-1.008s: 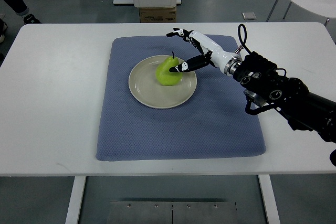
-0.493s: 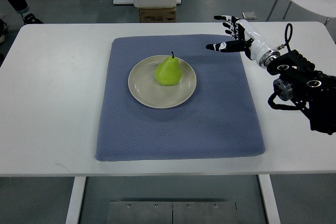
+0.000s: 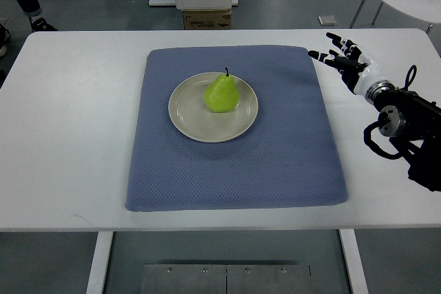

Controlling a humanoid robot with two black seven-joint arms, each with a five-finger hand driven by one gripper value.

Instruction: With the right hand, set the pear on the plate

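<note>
The pear [image 3: 222,93] stands on the plate [image 3: 196,125] mid-tabletop [image 3: 69,135]. The right hand [image 3: 342,60], fingers spread and empty, hovers near the far right edge. Risk: the upright pear could topple or roll if the tabletop is jolted.

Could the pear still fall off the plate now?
Maybe, but it looks unlikely. The pear stands upright with its stem up, a bit off the middle of the plate, so a bump to the table might tip it over. The right hand is open and off past the mat's edge, so it probably won't knock it.
</note>
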